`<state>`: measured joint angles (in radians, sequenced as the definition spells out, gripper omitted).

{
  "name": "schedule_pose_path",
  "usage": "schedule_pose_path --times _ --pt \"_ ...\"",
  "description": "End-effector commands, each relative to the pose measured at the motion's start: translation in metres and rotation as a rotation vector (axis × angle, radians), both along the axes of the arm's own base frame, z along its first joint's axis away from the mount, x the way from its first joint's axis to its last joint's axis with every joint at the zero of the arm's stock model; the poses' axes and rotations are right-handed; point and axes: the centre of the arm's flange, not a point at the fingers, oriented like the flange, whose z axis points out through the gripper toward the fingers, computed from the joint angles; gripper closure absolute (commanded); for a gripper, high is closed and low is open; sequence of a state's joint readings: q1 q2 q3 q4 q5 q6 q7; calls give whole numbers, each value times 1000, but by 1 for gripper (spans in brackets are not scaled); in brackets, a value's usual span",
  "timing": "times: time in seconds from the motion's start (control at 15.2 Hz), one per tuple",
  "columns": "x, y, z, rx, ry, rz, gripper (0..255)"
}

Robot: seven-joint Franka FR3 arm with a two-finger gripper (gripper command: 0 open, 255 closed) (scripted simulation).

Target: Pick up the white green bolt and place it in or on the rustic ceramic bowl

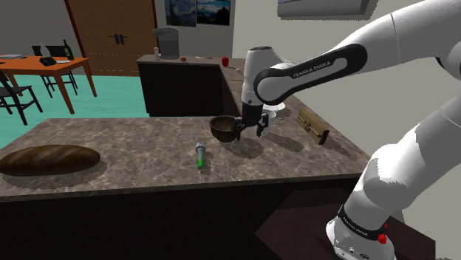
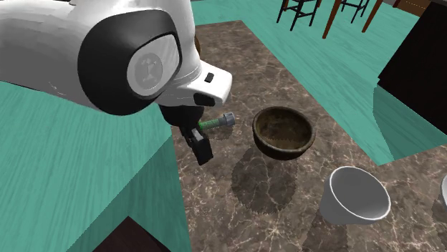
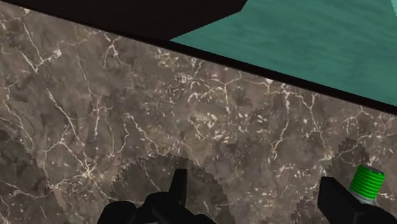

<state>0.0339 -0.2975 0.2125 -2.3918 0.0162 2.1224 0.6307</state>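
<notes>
Reading "FRANKA EMIKA" on arm. Gripper hangs near bowl, fingers wide apart, holding nothing. Bolt lies near bowl.

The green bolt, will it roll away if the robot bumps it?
Probably, sideways: the bolt lies flat on the smooth marble-look counter, and its shaft looks round. Its wider grey head may make it curve. It looks stiff and small, so likely light.
</notes>
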Motion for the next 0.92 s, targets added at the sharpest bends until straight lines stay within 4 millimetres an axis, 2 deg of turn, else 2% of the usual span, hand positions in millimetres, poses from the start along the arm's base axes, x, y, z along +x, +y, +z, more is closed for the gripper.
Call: schedule_pose_path --times 0.0,0.86 --pt "18 15 -18 6 -7 -26 0" --pt "135 91 -108 36 -45 -189 0"
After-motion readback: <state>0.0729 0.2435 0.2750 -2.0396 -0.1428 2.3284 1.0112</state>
